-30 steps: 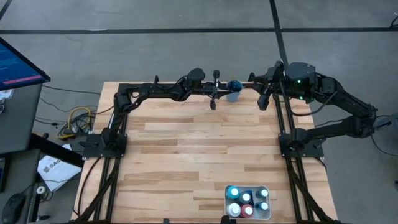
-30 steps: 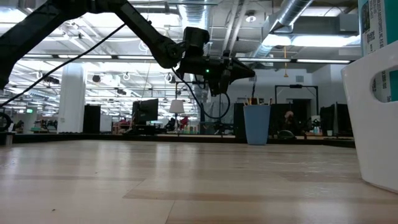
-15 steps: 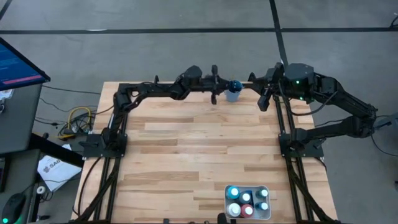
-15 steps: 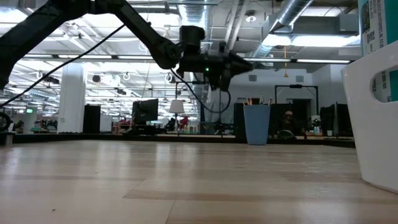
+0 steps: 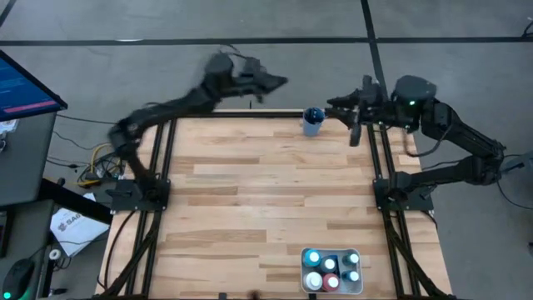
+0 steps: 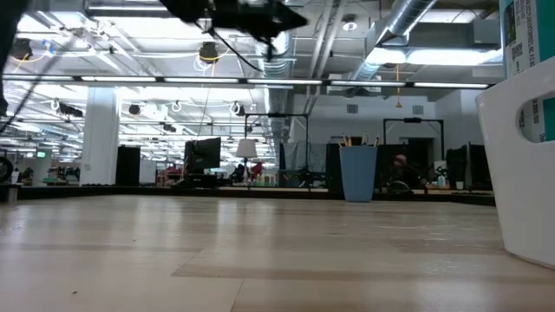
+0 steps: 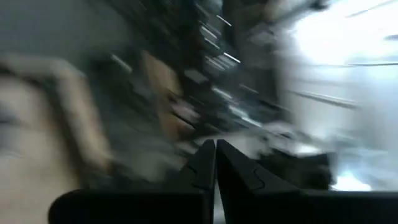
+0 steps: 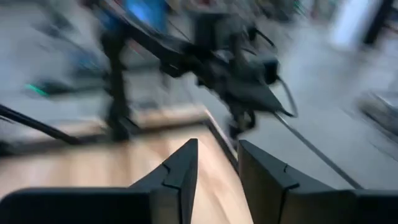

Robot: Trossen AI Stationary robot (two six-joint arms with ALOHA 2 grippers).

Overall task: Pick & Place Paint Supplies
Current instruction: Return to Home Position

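Note:
Several paint bottles [image 5: 331, 268] with light caps stand upright in the white tray [image 5: 359, 285] at the table's near edge. The tray's wall [image 6: 520, 165] fills the low view's right side. Thin paintbrushes [image 6: 355, 139] stick up out of the blue cup [image 5: 313, 123], which stands at the far edge. My left gripper [image 5: 275, 82] is shut and empty, raised high beyond the far edge, left of the cup; its fingers meet in the left wrist view [image 7: 216, 163]. My right gripper [image 5: 341, 107] is open and empty, nearly level, just right of the cup.
The black frame rails [image 5: 379, 158] run along both sides of the table and along its far edge. Bare wooden boards [image 5: 266, 200] lie between the cup and the tray. A monitor [image 5: 25, 83] and cables lie off the table's left side.
My left gripper has swung fast up and away from the blue cup, toward the far left and past the far edge, and has left the low view's middle. My right gripper has tipped a little further up to nearly level and shifted slightly toward the cup. Cup and tray have stayed put.

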